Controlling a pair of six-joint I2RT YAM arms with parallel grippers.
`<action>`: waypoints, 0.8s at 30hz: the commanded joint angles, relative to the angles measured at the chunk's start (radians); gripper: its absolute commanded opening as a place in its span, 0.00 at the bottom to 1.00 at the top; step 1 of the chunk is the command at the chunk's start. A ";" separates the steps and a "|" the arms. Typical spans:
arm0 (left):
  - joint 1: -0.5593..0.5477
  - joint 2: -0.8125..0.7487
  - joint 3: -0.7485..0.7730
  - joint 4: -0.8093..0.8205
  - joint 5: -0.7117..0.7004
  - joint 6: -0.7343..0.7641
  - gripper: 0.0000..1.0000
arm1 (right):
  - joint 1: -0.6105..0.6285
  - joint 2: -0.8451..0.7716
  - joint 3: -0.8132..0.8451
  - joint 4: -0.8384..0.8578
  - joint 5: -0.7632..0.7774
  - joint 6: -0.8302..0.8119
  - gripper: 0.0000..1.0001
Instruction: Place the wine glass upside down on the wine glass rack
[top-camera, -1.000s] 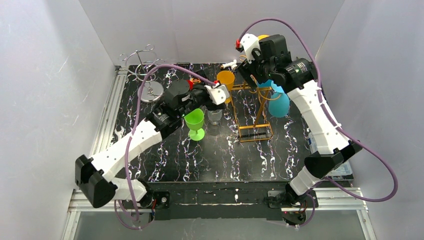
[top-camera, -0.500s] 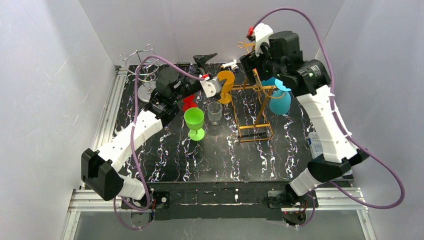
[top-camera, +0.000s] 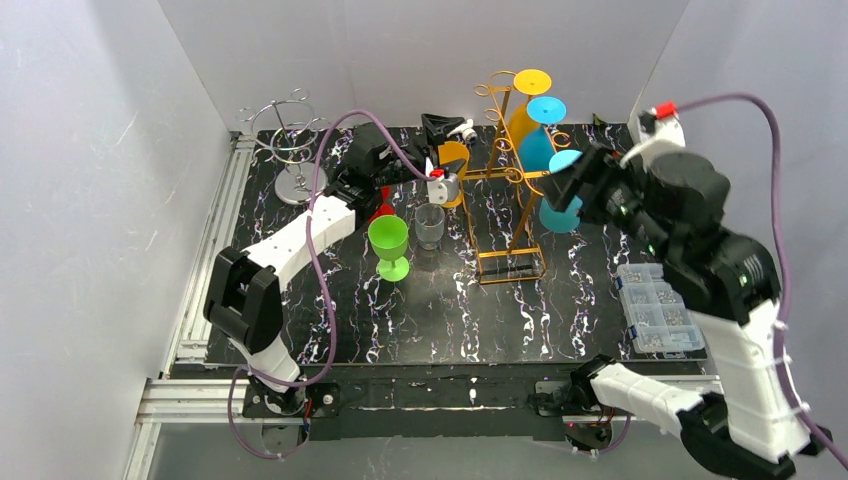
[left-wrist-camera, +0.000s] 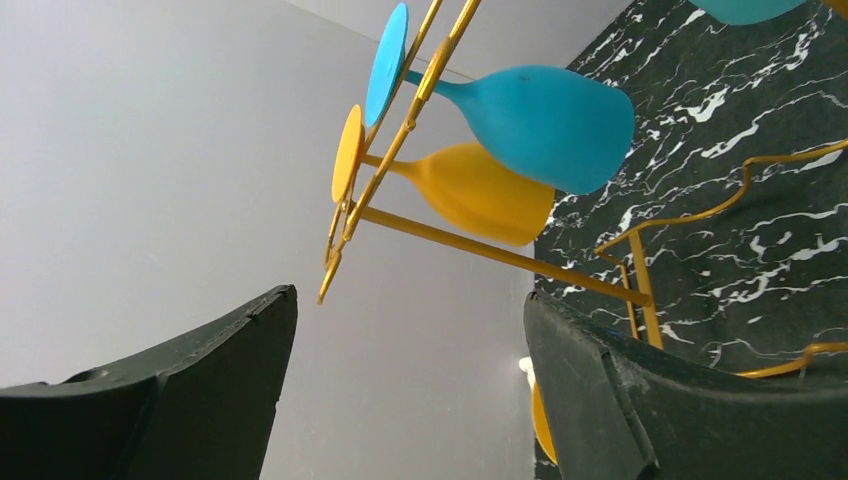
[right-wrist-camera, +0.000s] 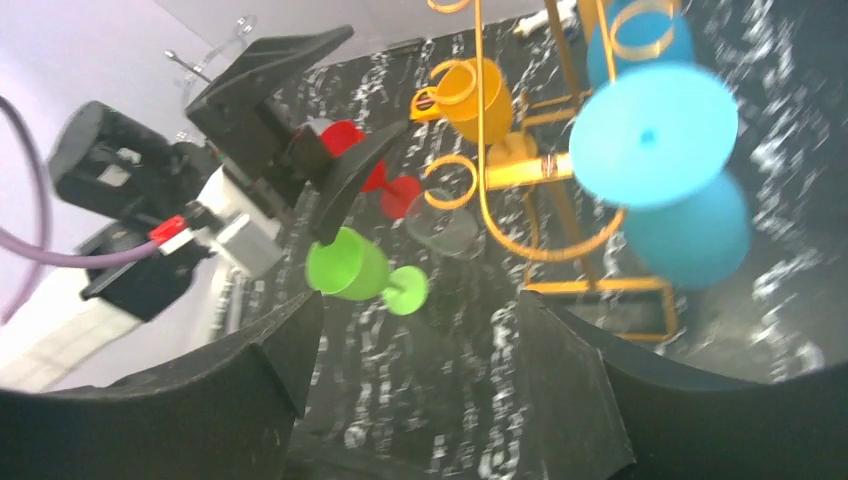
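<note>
Both of my arms have moved near the gold rack (left-wrist-camera: 480, 248) since a second ago. One swung out to my right, the other shifted a little toward the rack.

My left claw (left-wrist-camera: 410, 300) is spread wide with nothing in it. It looks up at a yellow glass (left-wrist-camera: 470, 195) and a blue glass (left-wrist-camera: 545, 110), hung upside down on the rack. My right claw (right-wrist-camera: 420, 298) is spread wide too, holds nothing, and is close to the rack.

On the table (top-camera: 450, 320) a green glass (top-camera: 388, 238) stands right way up, near the rack but not on it. I think the yellow glass standing by my left claw is the one to hang next. A clear glass (top-camera: 430, 225) stands just beside the green one, and a red glass (right-wrist-camera: 345, 137) is half hidden behind my left arm (top-camera: 300, 235).

To do this well, I think I should come down slowly, pinch that yellow glass by its thin stem, and not bump the clear one. Then I turn it over, slide its foot onto a free rail, and let go only when the foot rests there.

I see no words or labels I can read, not even on the box of little parts (top-camera: 655, 310).
</note>
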 joint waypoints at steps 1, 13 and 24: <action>0.002 0.005 0.073 0.057 0.073 0.107 0.80 | 0.003 -0.144 -0.223 0.108 0.000 0.344 0.76; -0.002 0.088 0.166 0.090 0.078 0.138 0.74 | 0.003 -0.295 -0.539 0.354 0.104 0.540 0.70; -0.006 0.173 0.237 0.090 0.111 0.217 0.69 | 0.002 -0.374 -0.695 0.520 0.254 0.632 0.59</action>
